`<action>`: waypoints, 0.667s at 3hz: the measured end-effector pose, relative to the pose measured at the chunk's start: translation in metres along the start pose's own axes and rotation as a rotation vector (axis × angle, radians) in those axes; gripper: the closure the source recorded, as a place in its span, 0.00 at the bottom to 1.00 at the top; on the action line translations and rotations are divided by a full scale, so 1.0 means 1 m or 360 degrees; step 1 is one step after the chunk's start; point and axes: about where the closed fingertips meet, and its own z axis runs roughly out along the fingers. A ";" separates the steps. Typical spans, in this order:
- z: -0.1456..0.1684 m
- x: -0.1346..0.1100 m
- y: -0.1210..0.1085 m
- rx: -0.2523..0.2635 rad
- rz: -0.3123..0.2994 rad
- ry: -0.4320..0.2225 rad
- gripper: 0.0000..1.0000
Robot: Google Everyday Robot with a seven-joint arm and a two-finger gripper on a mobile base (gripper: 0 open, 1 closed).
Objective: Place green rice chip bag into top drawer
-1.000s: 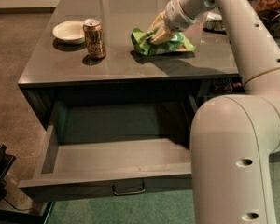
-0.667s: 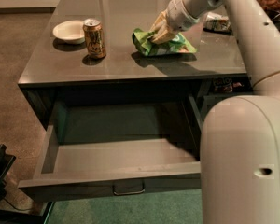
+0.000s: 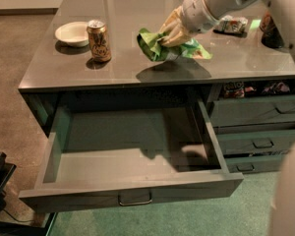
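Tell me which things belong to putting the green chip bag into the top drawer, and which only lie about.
Job: green chip bag; hand, gripping it above the counter; open top drawer.
Lying about: bowl, can, small packet, side drawers.

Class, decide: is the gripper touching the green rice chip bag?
Touching. The camera view shows the gripper, above the countertop, closed on the green rice chip bag, which hangs clear of its shadow on the surface.
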 end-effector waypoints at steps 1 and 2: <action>-0.043 -0.045 0.026 0.0140 -0.0091 -0.0058 1.00; -0.040 -0.034 0.057 0.0094 -0.0038 -0.0037 1.00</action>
